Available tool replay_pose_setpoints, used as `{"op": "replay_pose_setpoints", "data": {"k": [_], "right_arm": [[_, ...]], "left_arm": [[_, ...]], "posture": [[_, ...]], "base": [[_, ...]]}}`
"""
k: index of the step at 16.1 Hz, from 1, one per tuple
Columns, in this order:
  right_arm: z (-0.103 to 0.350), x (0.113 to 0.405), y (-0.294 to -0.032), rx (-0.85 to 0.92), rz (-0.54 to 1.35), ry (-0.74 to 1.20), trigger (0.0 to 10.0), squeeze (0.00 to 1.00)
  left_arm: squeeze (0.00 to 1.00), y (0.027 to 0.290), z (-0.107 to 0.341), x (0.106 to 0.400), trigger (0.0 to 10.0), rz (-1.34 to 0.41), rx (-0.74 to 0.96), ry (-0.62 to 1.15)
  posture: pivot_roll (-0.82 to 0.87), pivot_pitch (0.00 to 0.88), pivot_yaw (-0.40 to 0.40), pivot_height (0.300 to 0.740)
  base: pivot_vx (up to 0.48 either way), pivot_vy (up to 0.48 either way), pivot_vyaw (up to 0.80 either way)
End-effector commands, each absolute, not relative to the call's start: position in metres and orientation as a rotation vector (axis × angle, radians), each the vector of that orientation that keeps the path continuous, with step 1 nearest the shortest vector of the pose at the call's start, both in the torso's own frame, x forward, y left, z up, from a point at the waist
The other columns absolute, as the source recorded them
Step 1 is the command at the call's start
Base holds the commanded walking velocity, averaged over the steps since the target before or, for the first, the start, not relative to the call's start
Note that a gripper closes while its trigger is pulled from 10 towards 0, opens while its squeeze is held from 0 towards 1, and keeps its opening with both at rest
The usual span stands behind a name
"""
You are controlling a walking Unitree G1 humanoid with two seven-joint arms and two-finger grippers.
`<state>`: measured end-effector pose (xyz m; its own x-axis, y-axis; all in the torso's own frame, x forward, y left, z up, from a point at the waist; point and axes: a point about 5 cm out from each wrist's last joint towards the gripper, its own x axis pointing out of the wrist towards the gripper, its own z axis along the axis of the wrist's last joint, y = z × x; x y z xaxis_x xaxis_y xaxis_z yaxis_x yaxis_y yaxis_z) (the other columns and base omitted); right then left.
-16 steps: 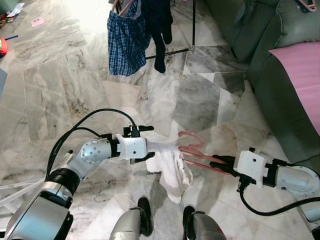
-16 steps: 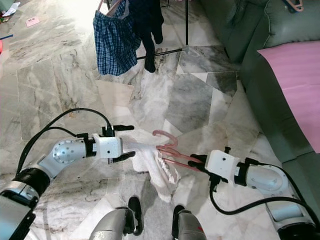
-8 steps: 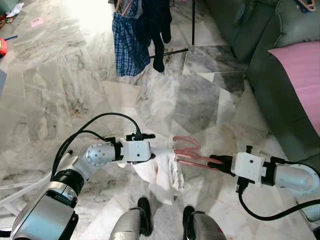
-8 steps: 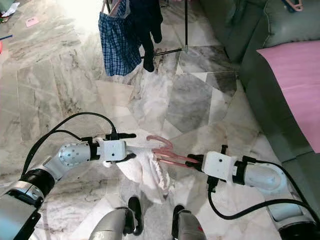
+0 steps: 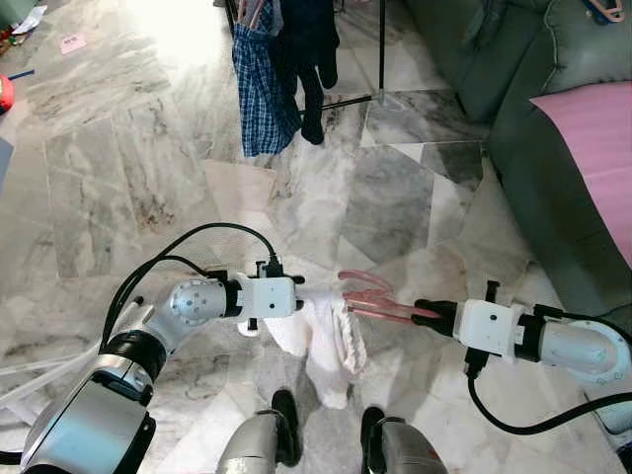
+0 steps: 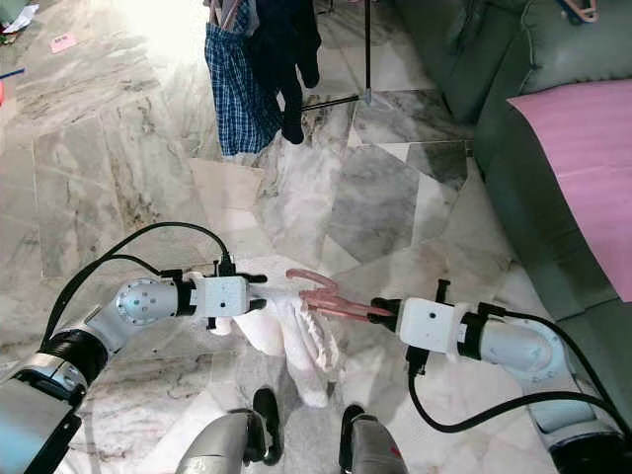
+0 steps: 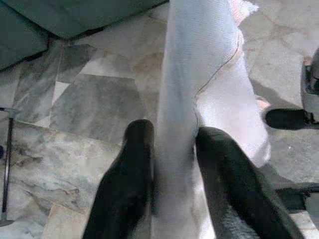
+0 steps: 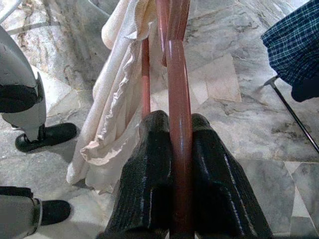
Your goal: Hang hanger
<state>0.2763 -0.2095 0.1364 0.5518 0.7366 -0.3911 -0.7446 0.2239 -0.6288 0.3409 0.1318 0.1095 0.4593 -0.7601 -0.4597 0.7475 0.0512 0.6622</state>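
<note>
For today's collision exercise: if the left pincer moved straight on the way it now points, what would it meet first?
The left pincer, still closing on the white cloth, points toward the pink hanger just beyond, so probably the hanger first, then the right pincer. Depth is hard to judge.

Glare on marble floor up top; left wrist view soft.

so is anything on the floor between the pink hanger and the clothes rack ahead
Nothing visible: bare marble floor lies between the pink plastic hanger with its white cloth and the black rack holding a checked blue garment.
</note>
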Motion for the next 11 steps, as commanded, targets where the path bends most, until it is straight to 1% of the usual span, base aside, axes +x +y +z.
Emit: {"op": "replay_pose_setpoints", "data": {"k": [1, 8, 11], "right_arm": [[0.1348, 0.2746, -0.2059, -0.87, 1.033, -0.012, 10.0, 0.0], [0.1345, 0.2765, -0.2047, -0.863, 1.01, -0.026, 10.0, 0.0], [0.1342, 0.28, -0.2071, -0.82, 0.966, 0.006, 10.0, 0.0]], "left_arm": [[0.0, 0.1384, 0.1023, 0.3378, 0.0, -1.165, 1.007, 0.039], [0.0, 0.1378, 0.0995, 0.336, 0.0, -1.192, 1.001, 0.061], [0.0, 0.138, 0.0995, 0.3359, 0.0, -1.193, 0.996, 0.063]], "posture": [[-0.04, 0.312, 0.083, 0.74], [-0.04, 0.31, 0.086, 0.74], [-0.04, 0.309, 0.087, 0.74]], "base": [[0.0, 0.0, 0.0], [0.0, 0.0, 0.0], [0.0, 0.0, 0.0]]}}
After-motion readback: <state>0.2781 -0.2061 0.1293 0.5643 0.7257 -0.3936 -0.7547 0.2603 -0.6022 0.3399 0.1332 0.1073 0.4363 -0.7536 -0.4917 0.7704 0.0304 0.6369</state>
